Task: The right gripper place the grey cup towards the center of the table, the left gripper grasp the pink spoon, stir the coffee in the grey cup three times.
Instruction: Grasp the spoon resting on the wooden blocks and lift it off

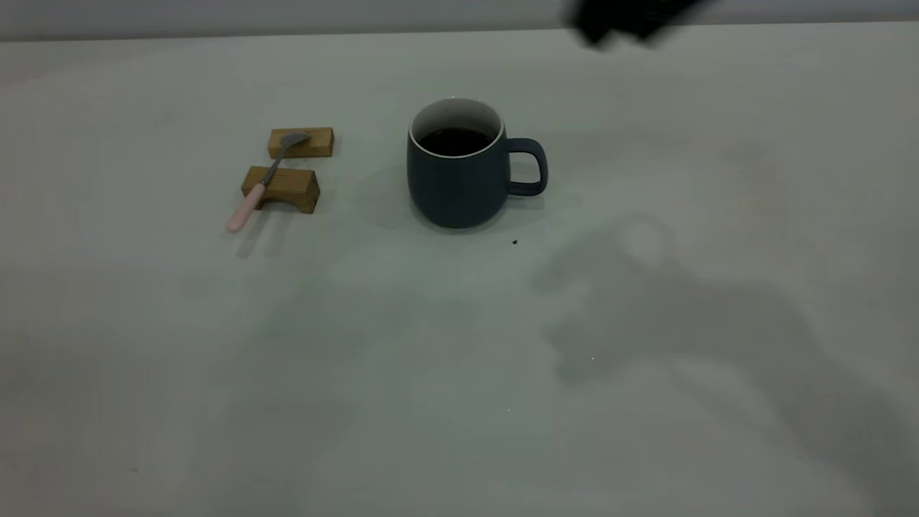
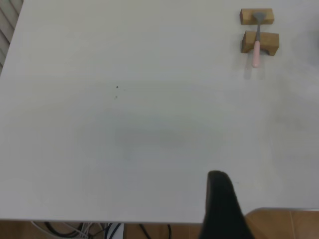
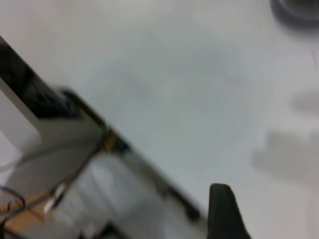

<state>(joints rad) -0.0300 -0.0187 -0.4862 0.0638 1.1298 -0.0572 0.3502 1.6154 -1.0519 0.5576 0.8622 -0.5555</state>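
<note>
The grey cup (image 1: 459, 179) stands upright near the middle of the table (image 1: 459, 373), handle to the right, with dark coffee (image 1: 454, 141) inside. To its left, the pink spoon (image 1: 262, 183) lies across two wooden blocks, bowl on the far block and pink handle sticking out over the near one. It shows the same way in the left wrist view (image 2: 257, 37). My right gripper (image 1: 624, 21) is a dark blurred shape high at the back right, well clear of the cup. My left gripper (image 2: 222, 209) shows only as a black part over the table's near edge, far from the spoon.
The far wooden block (image 1: 301, 142) and the near block (image 1: 283, 188) sit close together. A tiny dark speck (image 1: 515, 242) lies in front of the cup. Cables (image 2: 75, 230) hang below the table edge. A dark blurred round shape (image 3: 299, 10) sits at the corner of the right wrist view.
</note>
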